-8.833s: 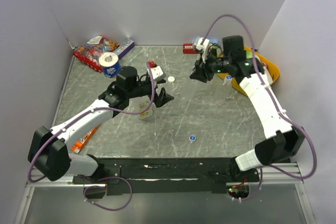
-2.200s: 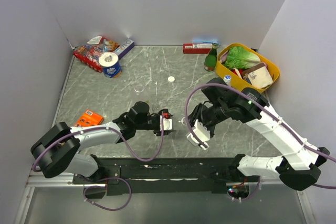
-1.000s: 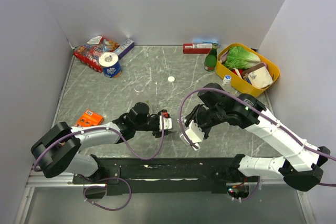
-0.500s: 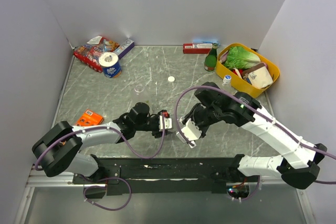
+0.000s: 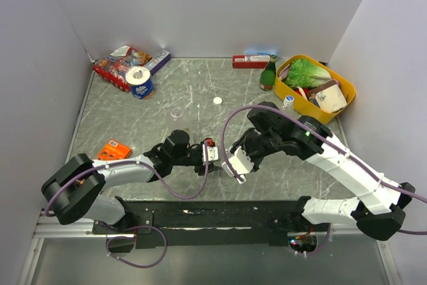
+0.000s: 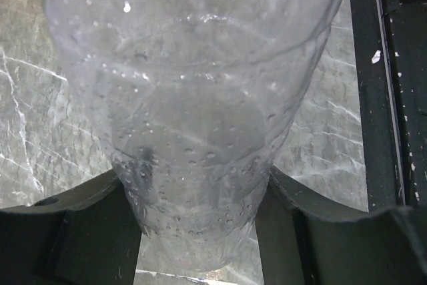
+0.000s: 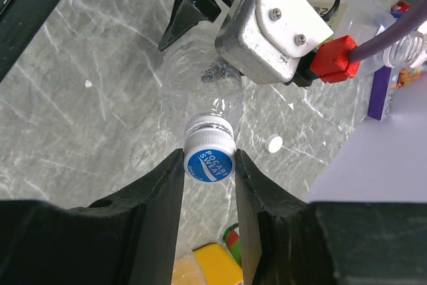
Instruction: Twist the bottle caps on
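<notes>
Arms (image 5: 333,155) bend inward, low, blue cap (image 7: 209,162) on bottle (image 6: 193,131).

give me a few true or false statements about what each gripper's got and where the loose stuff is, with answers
1. The left gripper is shut on a clear bottle. True.
2. The right gripper holds a white cap. False: it grips a blue cap at the bottle's mouth.
3. A white cap lies loose on the table. True.
4. The green glass bottle lies inside the yellow basket. False: it stands on the table beside it.
</notes>
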`<action>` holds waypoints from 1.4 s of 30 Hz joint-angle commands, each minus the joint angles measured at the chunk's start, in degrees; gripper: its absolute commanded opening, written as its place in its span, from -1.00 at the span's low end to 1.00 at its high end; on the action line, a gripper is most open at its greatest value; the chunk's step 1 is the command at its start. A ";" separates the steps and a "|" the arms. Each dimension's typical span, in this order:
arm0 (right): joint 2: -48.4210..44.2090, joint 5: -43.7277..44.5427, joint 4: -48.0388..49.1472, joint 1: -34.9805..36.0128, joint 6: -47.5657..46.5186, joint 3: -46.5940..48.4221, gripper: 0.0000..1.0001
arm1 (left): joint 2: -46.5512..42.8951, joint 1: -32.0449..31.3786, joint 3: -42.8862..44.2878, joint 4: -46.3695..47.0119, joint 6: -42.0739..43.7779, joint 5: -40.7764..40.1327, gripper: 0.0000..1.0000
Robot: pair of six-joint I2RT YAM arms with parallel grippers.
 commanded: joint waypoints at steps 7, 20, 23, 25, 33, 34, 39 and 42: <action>3.97 -4.17 -3.96 -3.67 3.66 6.22 -0.82 | -1.06 -0.11 -1.28 10.31 2.28 -0.48 -0.98; 8.82 -9.28 -11.26 -6.31 5.51 13.70 -0.79 | -0.01 -0.38 -2.35 20.60 -5.53 -5.14 -0.98; 8.82 -8.32 -9.60 -5.61 6.91 12.30 -0.79 | -0.10 -0.38 -1.82 21.39 -7.55 -6.45 -0.98; 8.91 -7.53 -7.76 -5.17 9.11 11.68 -0.79 | 0.16 -0.38 -1.12 22.18 -9.40 -7.51 -0.98; 15.93 -9.63 -12.31 -4.82 20.70 17.65 -0.81 | 0.25 -1.25 -1.03 26.31 -10.99 -15.15 -0.98; 16.55 -10.07 -12.84 -4.82 22.02 18.18 -0.81 | 0.34 -1.17 -1.12 26.92 -10.73 -15.95 -0.98; 19.89 -11.65 -14.60 -5.25 30.19 20.82 -0.81 | 0.96 -1.17 -1.30 29.74 -11.16 -18.94 -0.98; 20.68 -10.26 -11.98 -5.43 37.99 20.99 -0.81 | 1.22 -1.17 -0.60 29.74 -14.49 -21.48 -0.98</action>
